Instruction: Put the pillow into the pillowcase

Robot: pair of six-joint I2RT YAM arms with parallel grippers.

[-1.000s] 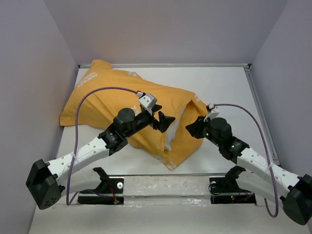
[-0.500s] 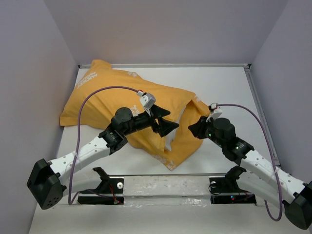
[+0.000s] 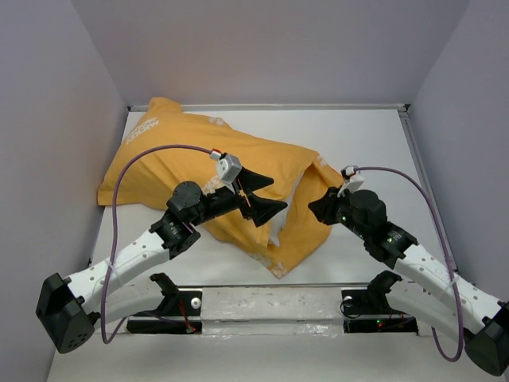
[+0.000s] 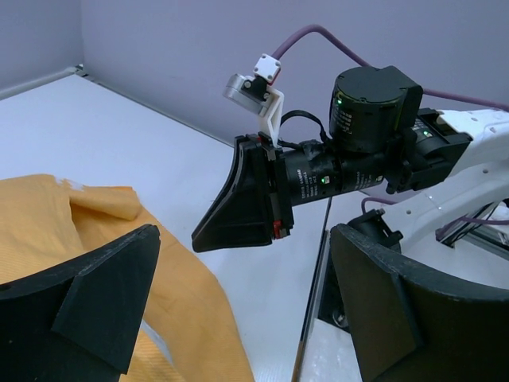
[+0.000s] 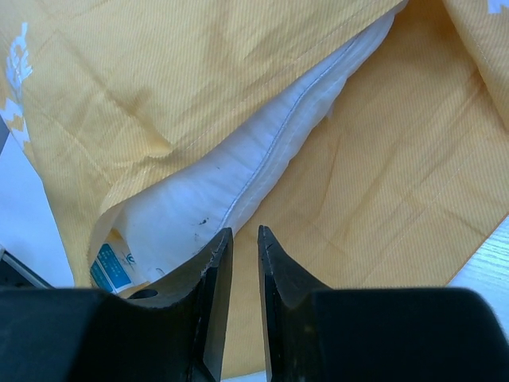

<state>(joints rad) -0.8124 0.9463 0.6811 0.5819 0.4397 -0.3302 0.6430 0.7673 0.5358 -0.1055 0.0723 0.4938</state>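
Top view, left to right. The pillowcase [image 3: 183, 151], orange-yellow, lies crumpled on the white table [image 3: 366, 151]. It runs from the far-left corner down towards the centre, with white lettering [image 3: 147, 131] showing near its far-left end. Its open mouth faces right and near.

The left gripper [image 3: 274, 196] hovers above the pillowcase's middle. Its fingers are spread wide and nothing is between them. In the left wrist view the orange cloth lies below and beyond the left-hand finger, clear of both pads.

The pillow [image 3: 280, 227] sits mostly inside the pillowcase. A white strip of it shows in the mouth, just right of the left gripper and below it. In the right wrist view the pillow's seamed edge runs diagonally between the upper and lower orange layers. A blue-and-white tag [image 5: 107, 267] shows at its lower-left end.

The right gripper [image 3: 318, 208] is at the right-hand edge of the mouth. Its fingers are drawn almost together, with only a narrow slit between them. The fingertips [image 5: 223, 239] hover above the cloth, a little right of the exposed pillow edge, with the lower orange layer just beyond. They do not pinch cloth but merely sit over it.
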